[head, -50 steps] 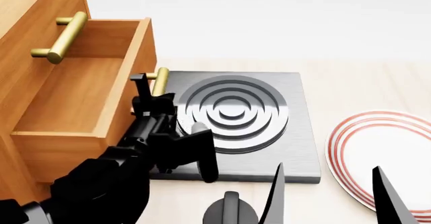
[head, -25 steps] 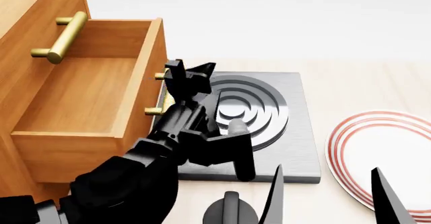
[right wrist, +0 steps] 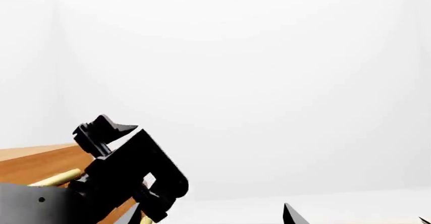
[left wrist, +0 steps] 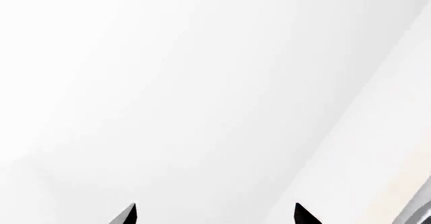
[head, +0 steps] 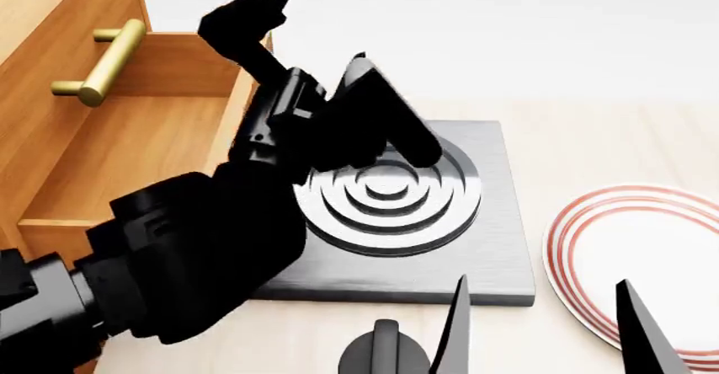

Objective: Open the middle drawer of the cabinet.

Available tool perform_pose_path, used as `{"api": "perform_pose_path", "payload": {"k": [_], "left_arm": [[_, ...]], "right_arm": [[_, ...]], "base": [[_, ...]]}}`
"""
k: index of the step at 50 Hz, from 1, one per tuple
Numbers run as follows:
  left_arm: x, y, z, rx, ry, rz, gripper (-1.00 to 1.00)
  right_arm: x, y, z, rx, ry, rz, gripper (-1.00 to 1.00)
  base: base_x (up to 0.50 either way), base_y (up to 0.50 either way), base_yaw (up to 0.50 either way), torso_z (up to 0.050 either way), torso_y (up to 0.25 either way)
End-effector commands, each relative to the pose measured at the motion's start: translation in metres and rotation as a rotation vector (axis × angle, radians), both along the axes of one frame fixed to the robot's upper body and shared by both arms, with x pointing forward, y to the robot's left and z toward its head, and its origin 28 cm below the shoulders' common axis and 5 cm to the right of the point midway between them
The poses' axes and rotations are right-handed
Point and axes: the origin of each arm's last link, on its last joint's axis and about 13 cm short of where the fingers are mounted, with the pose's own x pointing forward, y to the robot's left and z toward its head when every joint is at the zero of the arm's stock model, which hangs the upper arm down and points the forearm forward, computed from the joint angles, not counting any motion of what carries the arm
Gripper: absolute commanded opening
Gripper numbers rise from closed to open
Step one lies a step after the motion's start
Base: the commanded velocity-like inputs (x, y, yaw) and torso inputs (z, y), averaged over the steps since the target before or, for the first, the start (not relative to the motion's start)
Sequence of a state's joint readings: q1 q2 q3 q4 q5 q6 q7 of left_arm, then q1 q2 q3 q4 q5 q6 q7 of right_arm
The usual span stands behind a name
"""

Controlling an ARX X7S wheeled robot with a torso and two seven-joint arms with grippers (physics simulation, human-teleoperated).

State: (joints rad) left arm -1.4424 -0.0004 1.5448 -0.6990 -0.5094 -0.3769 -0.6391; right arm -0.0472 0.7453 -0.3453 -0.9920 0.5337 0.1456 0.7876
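From the head view, the middle drawer point(head: 135, 163) of the orange-brown wood-grain cabinet point(head: 50, 62) stands pulled out at left, its bare wooden floor exposed, beneath a face with a brass bar handle point(head: 103, 62). The left claw point(head: 320, 29) is raised above the drawer's front, fingers spread and empty. Low in frame, the right claw point(head: 545, 328) gapes wide over the pale surface point(head: 584, 138).

The left wrist view shows two dark tips apart against white.

The right wrist view catches the left arm before the cabinet.
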Motion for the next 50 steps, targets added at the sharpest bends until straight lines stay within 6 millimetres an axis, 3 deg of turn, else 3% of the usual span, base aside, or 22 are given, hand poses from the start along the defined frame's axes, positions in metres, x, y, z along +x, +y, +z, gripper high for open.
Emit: {"api": "perform_pose_path", "payload": {"k": [1, 10, 18, 37, 50], "left_arm": [[0.009, 0.006, 0.033, -0.286, 0.109, 0.081, 1.00], [0.007, 0.010, 0.056, -0.515, 0.489, 0.073, 1.00], [0.003, 0.015, 0.072, -0.598, 0.668, 0.092, 1.00], [-0.004, 0.016, 0.089, -0.781, 0.834, 0.149, 1.00], [-0.004, 0.015, 0.085, -0.815, 0.864, 0.157, 1.00]], "right_arm": [[0.000, 0.000, 0.000, 0.002, 0.002, 0.001, 1.00], [-0.001, -0.002, 0.001, 0.007, 0.004, -0.001, 1.00], [0.000, -0.004, 0.001, 0.019, 0.004, -0.008, 1.00], [0.000, -0.006, 0.002, 0.026, 0.003, -0.014, 1.00], [0.000, -0.006, 0.002, 0.024, 0.004, -0.012, 1.00]], "base": [[0.00, 0.00, 0.00, 0.000, 0.000], [0.00, 0.00, 0.00, 0.000, 0.000], [0.00, 0.00, 0.00, 0.000, 0.000], [0.00, 0.00, 0.00, 0.000, 0.000], [0.00, 0.00, 0.00, 0.000, 0.000]]}}
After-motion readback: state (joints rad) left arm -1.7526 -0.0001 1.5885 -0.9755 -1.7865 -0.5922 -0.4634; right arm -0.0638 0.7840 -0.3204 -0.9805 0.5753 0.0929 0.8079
